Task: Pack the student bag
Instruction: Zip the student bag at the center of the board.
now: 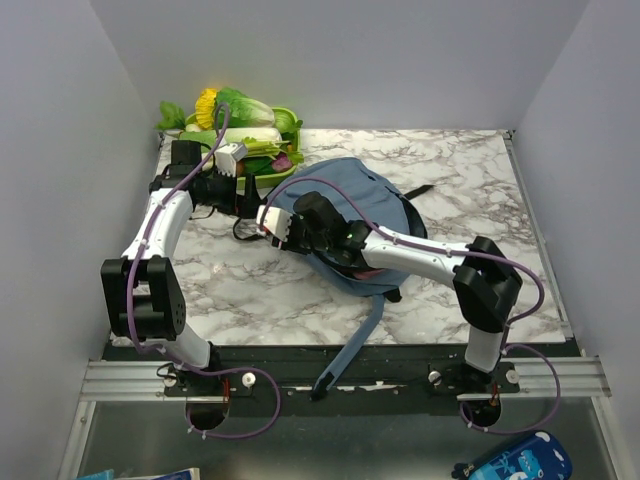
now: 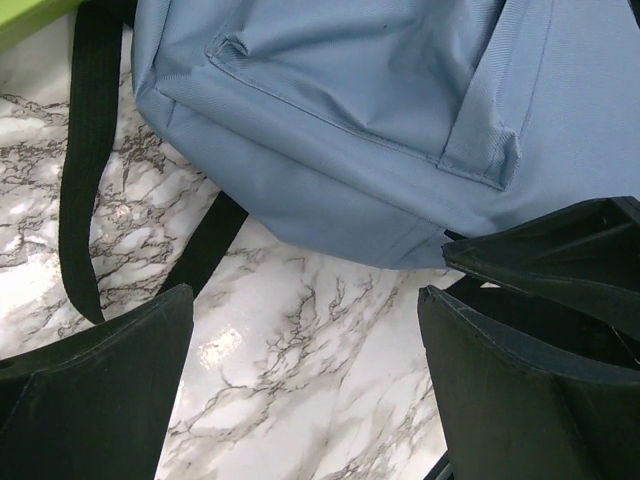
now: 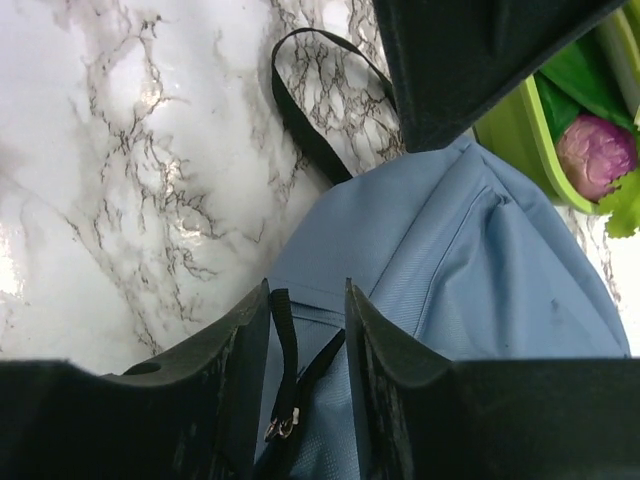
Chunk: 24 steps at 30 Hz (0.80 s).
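The right gripper point(image 3: 307, 292) had its jaws close on either side of a black strap point(image 3: 283, 345) on the bag point(image 1: 345, 185); whether they pinched it, I could not tell. The left gripper point(image 2: 305, 300) hung released, wide apart over the table point(image 1: 250, 290), with the bag's edge at its 12 o'clock. The bag lay mid-table, a vegetable tray point(image 1: 290, 115) at its 11 o'clock.

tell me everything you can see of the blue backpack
The student bag is a large, soft, dusty-blue fabric backpack with stitched seams and black straps. It lies slumped on the marble table beside the green tray. One blue strap trails over the near edge. The right pincer is over it, jaws straddling a thin black pull tab.
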### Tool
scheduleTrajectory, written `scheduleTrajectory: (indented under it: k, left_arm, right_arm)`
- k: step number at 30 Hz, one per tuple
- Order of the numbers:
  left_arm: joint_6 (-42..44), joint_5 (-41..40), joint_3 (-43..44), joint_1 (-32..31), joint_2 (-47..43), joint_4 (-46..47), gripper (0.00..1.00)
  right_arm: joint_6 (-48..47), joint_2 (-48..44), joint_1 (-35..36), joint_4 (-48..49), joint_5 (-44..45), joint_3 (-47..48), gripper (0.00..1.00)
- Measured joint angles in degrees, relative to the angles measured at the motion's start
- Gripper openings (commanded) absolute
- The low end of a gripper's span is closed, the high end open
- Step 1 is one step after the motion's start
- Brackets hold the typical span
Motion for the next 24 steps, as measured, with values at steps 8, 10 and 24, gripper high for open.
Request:
scheduleTrajectory:
  k: [8,10,24]
  left_arm:
    - [-0.5,-0.1,-0.2,0.0,0.5,1.1,0.99]
    - [-0.6,0.0,-0.8,0.0,0.5,1.8,0.99]
    - [-2.8,-4.2,-5.9,-16.0,3.3,11.1,0.99]
  right_arm:
    - [-0.3,0.6,0.0,0.8,2.3,0.0,0.01]
    - [0.1,0.6,0.0,1.0,3.2,0.0,0.01]
    - [8.9,-9.5,-0.1,5.2,5.5,-9.6,0.01]
